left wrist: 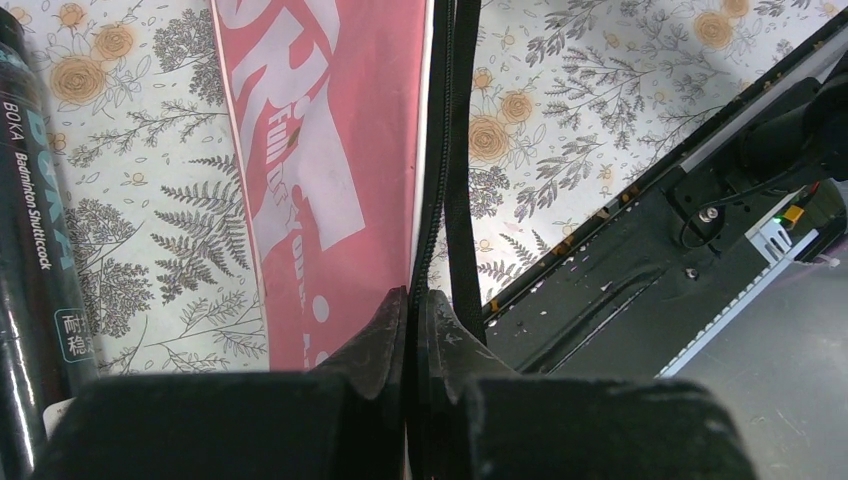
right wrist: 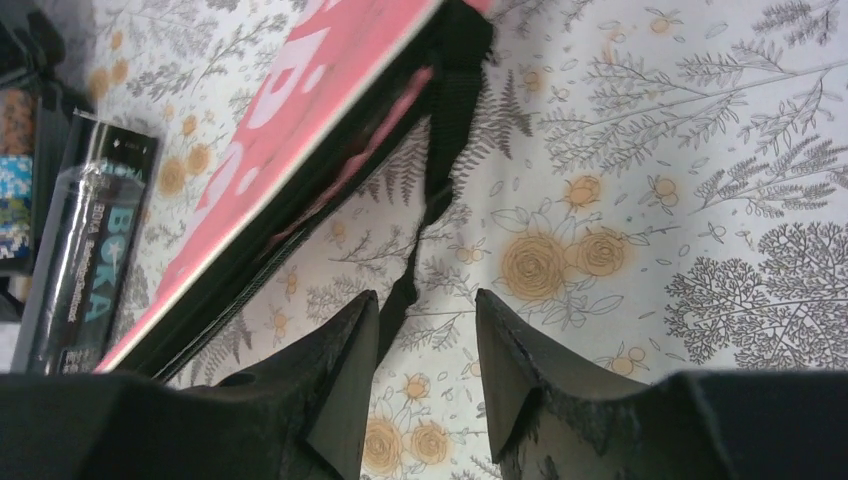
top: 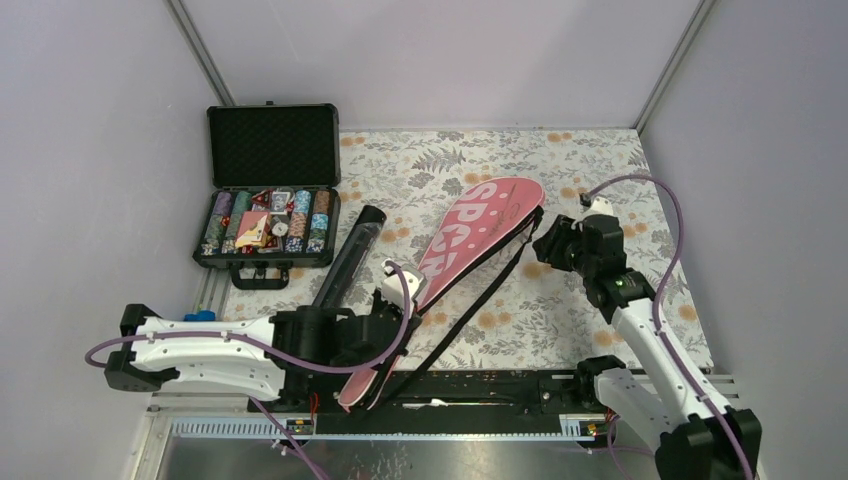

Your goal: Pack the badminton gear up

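Observation:
The pink "SPORT" racket bag (top: pixel 480 225) lies slanted across the floral cloth, narrow end toward the arms. My left gripper (top: pixel 392 312) is at that narrow end. In the left wrist view it (left wrist: pixel 418 295) is shut on the bag's (left wrist: pixel 320 150) black zipper edge, with the black strap (left wrist: pixel 462 150) running just to the right. My right gripper (top: pixel 552 244) hovers by the bag's wide end. Its jaws (right wrist: pixel 425 300) are open over the cloth, and the strap (right wrist: pixel 440 150) trails down past the left finger. The black tube (top: pixel 345 265) lies left of the bag. Rackets and shuttlecocks are hidden.
An open black case of poker chips (top: pixel 270 215) stands at the back left. A small blue block (top: pixel 200 316) sits by the left arm. The black mounting rail (top: pixel 480 385) runs along the near edge, and grey walls close in the table.

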Tool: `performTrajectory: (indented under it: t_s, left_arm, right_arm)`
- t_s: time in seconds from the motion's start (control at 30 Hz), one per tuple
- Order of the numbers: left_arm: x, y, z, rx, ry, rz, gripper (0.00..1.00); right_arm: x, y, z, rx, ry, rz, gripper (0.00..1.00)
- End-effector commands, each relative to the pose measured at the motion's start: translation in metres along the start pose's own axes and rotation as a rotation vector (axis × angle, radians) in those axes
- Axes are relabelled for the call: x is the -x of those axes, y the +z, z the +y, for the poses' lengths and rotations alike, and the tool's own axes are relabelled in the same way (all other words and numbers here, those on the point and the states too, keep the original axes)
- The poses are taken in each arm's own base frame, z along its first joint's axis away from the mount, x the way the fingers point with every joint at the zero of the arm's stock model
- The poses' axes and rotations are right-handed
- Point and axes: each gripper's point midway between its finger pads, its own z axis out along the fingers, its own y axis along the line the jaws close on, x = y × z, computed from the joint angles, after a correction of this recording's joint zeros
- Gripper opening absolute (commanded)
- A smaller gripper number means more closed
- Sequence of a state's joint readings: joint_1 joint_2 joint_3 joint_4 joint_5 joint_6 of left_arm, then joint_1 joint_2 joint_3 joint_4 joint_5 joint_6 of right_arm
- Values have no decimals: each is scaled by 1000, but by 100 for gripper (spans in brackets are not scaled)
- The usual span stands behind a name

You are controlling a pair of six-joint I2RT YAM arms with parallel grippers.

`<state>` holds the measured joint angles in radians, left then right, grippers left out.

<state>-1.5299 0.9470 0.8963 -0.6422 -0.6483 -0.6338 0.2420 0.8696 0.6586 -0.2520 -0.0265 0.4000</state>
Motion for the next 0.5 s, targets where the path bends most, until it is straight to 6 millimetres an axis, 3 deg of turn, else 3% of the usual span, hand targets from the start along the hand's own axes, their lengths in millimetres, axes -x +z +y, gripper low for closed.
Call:
performTrajectory:
  t_s: [0.0,0.1,0.27,0.47]
  left_arm:
    - [40,-14,-14,-74,-140,-111,0]
    - [43,-18,-16,-94,-156,-119,0]
    - [47,-23,-15,-103,-169,-126,0]
    - [53,-28,-19,-144,-213,-147,0]
  right_arm:
    - [8,18,-4,102,146,-65,46]
    - [15,30,-14,134,196,-120,47]
    - [12,39,-9,224,207,-103,54]
    - [1,58,-36,151,260,-101,50]
